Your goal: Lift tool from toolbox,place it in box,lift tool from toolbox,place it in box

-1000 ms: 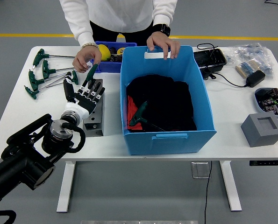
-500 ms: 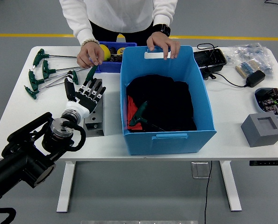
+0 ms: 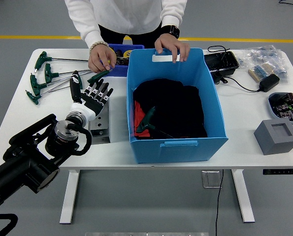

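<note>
My left hand (image 3: 90, 93) reaches in from the lower left, fingers spread and holding nothing, above a grey metal block (image 3: 100, 129). A green-handled tool (image 3: 98, 76) lies just beyond its fingertips, next to the small blue toolbox (image 3: 120, 69). One of the person's hands (image 3: 102, 57) rests at that toolbox; the other hand (image 3: 172, 47) grips the far rim of the large blue box (image 3: 178, 144). Inside the box, on black and red cloth, lies another green-handled tool (image 3: 147, 119). My right arm is out of view.
Several green T-handle keys (image 3: 39, 78) lie at the far left. On the right are a black tray (image 3: 221, 63), a power adapter (image 3: 268, 82) with its cable, bagged parts (image 3: 264, 61), a round device (image 3: 286, 104) and a grey foam block (image 3: 277, 136).
My left hand has shifted slightly up and right, fingers still spread. The person's hand has drawn back to the small toolbox, and the green tool now lies flatter by it.
</note>
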Tool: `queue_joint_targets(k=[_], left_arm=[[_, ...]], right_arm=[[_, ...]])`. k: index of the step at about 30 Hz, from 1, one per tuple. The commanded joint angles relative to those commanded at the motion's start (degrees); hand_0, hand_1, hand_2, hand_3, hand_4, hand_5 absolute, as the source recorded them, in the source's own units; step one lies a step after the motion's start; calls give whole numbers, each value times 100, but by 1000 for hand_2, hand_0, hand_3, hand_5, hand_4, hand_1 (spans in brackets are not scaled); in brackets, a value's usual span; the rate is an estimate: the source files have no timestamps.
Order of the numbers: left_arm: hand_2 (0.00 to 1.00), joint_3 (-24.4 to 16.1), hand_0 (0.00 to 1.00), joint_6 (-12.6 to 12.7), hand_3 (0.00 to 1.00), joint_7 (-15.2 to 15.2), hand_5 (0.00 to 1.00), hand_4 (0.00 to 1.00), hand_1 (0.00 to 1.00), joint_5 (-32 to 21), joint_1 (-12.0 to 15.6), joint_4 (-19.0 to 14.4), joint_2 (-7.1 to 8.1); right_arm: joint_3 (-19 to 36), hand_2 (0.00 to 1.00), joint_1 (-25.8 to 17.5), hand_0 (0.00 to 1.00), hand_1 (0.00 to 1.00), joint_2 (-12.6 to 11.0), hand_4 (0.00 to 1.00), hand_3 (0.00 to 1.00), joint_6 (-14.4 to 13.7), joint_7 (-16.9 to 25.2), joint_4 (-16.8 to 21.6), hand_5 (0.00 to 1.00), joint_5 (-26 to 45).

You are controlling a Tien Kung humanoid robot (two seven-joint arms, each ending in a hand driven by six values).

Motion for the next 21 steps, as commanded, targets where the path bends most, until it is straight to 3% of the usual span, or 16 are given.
queue_joint_targets(k=[21], left_arm=[[800, 106, 679, -66, 861, 89, 843, 827, 658, 71, -89, 15, -28]], right_arm=[[-62, 721, 1, 681, 654, 4, 766, 564, 3, 3, -3, 698, 40]])
